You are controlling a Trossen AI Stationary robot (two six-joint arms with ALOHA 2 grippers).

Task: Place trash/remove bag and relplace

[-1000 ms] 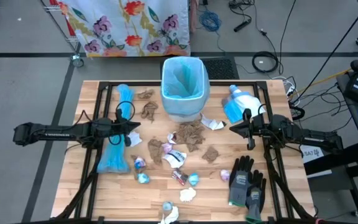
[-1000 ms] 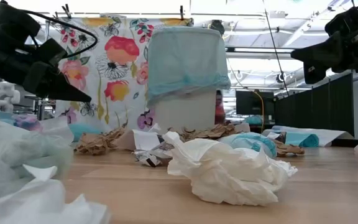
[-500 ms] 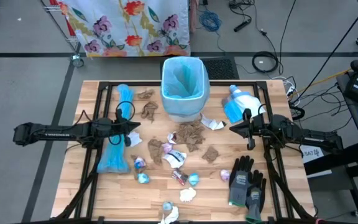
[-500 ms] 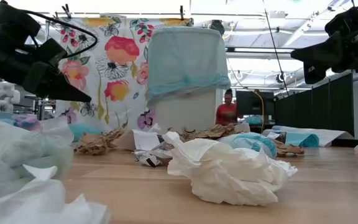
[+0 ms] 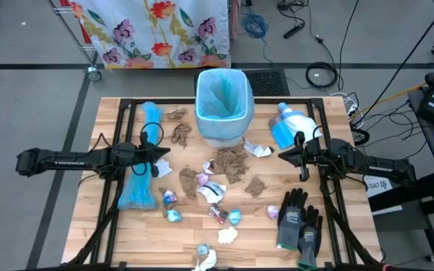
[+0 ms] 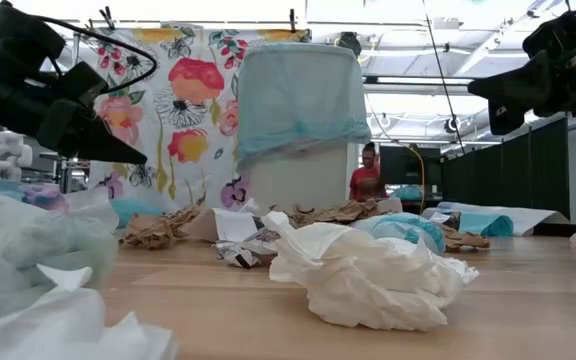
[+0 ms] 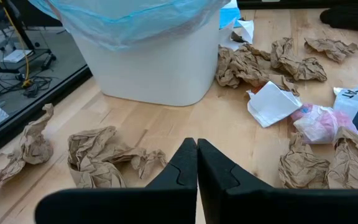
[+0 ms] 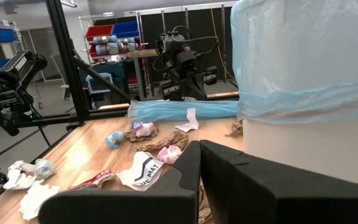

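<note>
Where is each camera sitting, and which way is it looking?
High view: above the table, looking down at a slant; both arms show, the left gripper and right gripper shut.
Low view: at tabletop height, looking level past a white tissue wad to the bin; both arms show up top.
Left wrist view: on the left arm, facing the bin; its shut fingers show.
Right wrist view: on the right arm, facing the bin; its shut fingers show.
Shared: every view shows the bin.

A blurred white wad (image 6: 28, 300), perhaps tissue, is cut off at the low view's corner.

Grey floor (image 5: 36, 90) — floral cloth (image 5: 157, 30) behind.
</note>
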